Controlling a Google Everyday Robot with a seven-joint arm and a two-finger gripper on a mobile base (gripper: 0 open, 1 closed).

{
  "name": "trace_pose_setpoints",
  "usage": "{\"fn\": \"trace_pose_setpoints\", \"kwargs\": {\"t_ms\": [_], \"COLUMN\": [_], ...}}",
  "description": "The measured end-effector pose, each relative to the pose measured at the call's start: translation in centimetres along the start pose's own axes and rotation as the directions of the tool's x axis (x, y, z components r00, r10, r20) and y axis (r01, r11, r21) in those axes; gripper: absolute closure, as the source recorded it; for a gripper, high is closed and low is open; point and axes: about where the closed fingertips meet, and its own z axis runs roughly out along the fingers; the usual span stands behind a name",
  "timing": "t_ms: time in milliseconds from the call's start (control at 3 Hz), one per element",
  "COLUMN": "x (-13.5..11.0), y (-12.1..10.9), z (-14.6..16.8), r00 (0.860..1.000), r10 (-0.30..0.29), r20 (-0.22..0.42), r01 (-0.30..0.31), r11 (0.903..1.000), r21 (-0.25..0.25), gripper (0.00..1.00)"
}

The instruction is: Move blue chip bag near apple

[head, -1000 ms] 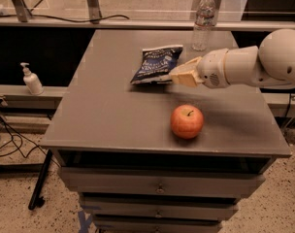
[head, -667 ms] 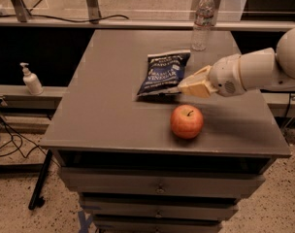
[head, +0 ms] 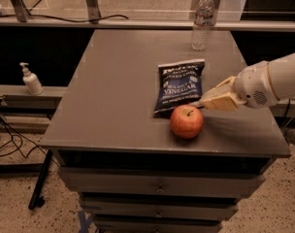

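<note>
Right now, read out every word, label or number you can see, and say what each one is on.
"VINEGAR": white letters on the blue chip bag.
Smaller lines above and below it on the bag: too blurred to read.
Water bottle label: too small to read.
Pump bottle: no readable text.
The gripper, at the bag's lower right corner beside the apple, shows no markings.

table [head: 113, 106]: grey, drawers below — floor [head: 16, 203]: speckled | light: dim

Claw [head: 205, 102] low, arm [head: 278, 79] outstretched, nearly level.
</note>
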Motion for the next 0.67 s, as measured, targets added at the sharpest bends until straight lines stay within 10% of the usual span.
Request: {"fn": "trace_pose_setpoints", "kwargs": {"t_ms": [667], "x": [2.4], "y": [-0.95], "z": [-2.31], "r00": [0.996], "r10": [0.063], "r20": [-0.067], "r01": [-0.053], "r11": [0.9875], "r21": [0.149], "gripper": [0.82]}}
